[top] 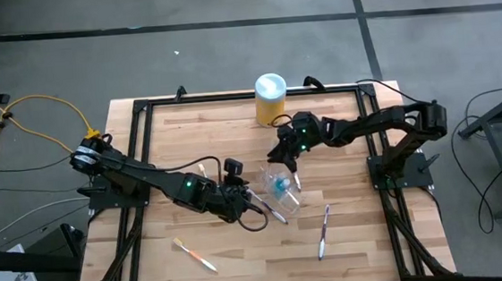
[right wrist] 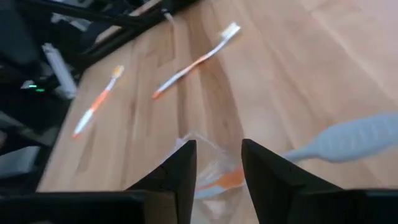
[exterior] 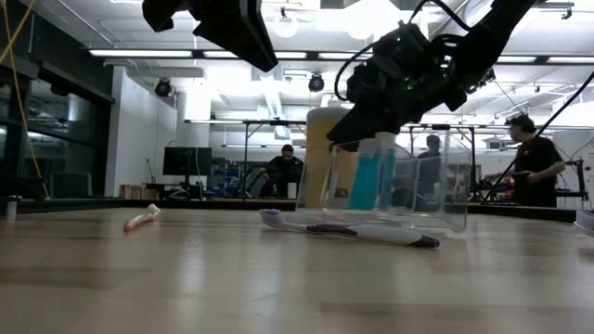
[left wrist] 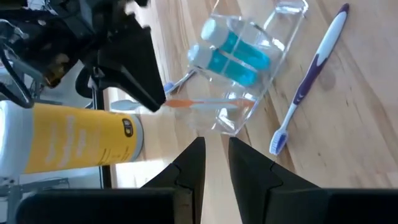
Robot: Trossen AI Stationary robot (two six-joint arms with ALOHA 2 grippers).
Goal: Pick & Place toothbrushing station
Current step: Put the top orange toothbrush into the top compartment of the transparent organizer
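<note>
Two blue tubes (left wrist: 233, 53) in cup (left wrist: 273, 43) | left wrist view only

Clear plastic cup (top: 278, 188) sat mid-table, just beside left gripper (top: 259, 213) and directly under right gripper (top: 286, 158). Blue tube (top: 281, 186) was inside cup. Purple toothbrush (top: 273, 211) lay flat, a little apart from cup base on left gripper side. Second purple toothbrush (top: 324, 231) lay apart, nearer front edge. Orange toothbrush (top: 194, 253) lay well apart, toward front-left.
</note>
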